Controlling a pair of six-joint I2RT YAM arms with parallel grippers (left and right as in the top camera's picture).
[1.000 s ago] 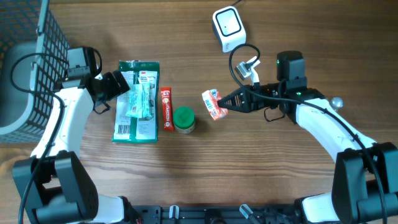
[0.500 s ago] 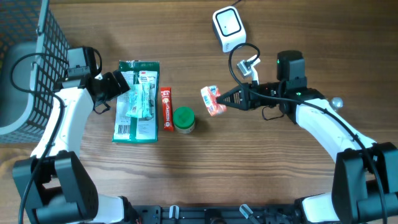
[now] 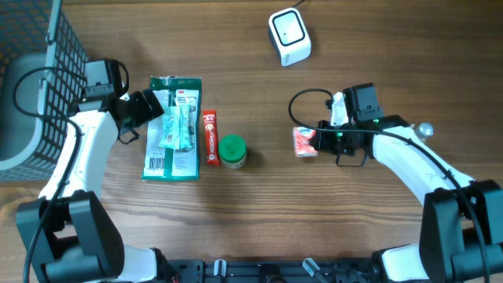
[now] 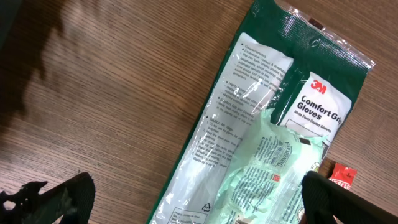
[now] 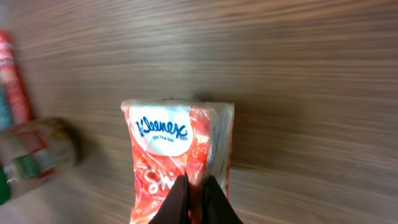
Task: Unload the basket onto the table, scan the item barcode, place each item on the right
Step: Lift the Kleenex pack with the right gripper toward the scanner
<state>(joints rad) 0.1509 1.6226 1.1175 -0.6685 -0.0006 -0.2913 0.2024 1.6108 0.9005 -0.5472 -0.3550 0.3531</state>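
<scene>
Tissue pack (image 5: 177, 155) in the right pincer (image 5: 194, 194): red-orange, with a white oval label and blue lettering. Pincer fingers: black.

Beyond its tip: green-lidded jar (image 3: 232, 151), then a red stick pack (image 3: 211, 136) with white print.

Beneath the left pincer (image 4: 196, 199): glove packet (image 4: 267, 124), green with a white panel, black text and a pale-green packet on top.

Scanner (image 3: 289, 35): white, with a dark outline on its face.

Basket (image 3: 35, 71): grey mesh.

Table (image 3: 393, 47): brown woodgrain.

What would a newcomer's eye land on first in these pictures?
The red Kleenex pack, pinched in the right jaws just right of the table's centre, stands out first. Next come the green 3M Comfort Grip Gloves packet, lying flat at left, and the white scanner at the far edge.
</scene>
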